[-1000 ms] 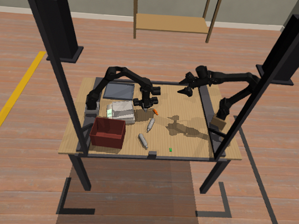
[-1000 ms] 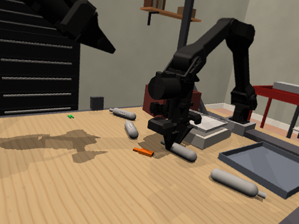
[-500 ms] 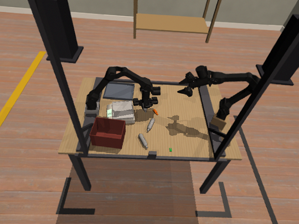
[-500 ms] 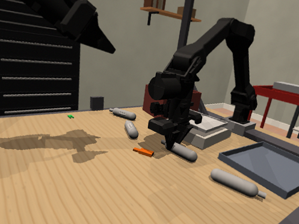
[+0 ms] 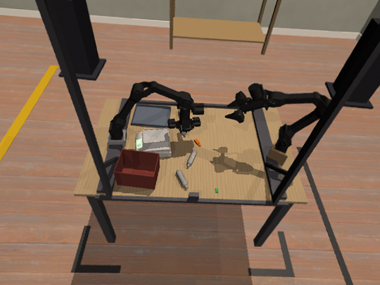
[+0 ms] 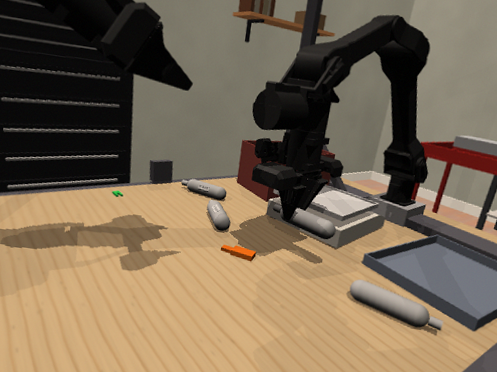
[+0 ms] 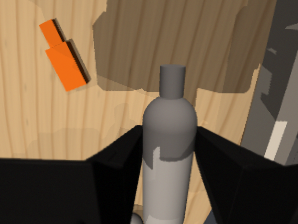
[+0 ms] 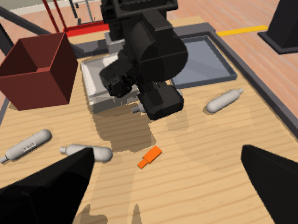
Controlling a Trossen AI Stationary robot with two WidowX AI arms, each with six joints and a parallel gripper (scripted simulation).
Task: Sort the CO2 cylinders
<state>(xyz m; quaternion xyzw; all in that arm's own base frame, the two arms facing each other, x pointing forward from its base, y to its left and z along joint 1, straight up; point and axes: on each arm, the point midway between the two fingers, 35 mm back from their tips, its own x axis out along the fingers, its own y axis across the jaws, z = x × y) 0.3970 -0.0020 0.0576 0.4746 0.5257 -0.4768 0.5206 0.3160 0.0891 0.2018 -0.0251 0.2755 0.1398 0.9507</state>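
One CO2 cylinder (image 5: 183, 134) (image 6: 317, 224) (image 7: 169, 167) (image 8: 137, 108) is gripped near its neck by the left gripper (image 5: 184, 131) (image 6: 295, 213) (image 7: 168, 132) (image 8: 149, 106); scale (image 5: 155, 141) (image 6: 346, 204) (image 7: 286, 120) (image 8: 94, 75) at 8 o'clock, top view. Best carried level, centred, released softly. Right gripper (image 5: 227, 111) (image 6: 187, 85) (image 8: 167, 152) is held open.

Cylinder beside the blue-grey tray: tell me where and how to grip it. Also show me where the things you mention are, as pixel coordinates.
Likely best from above, fingers across mid-body: the cylinder (image 6: 389, 303) (image 8: 224, 101) lies on its side, its body straight and rounded, its neck much narrower.
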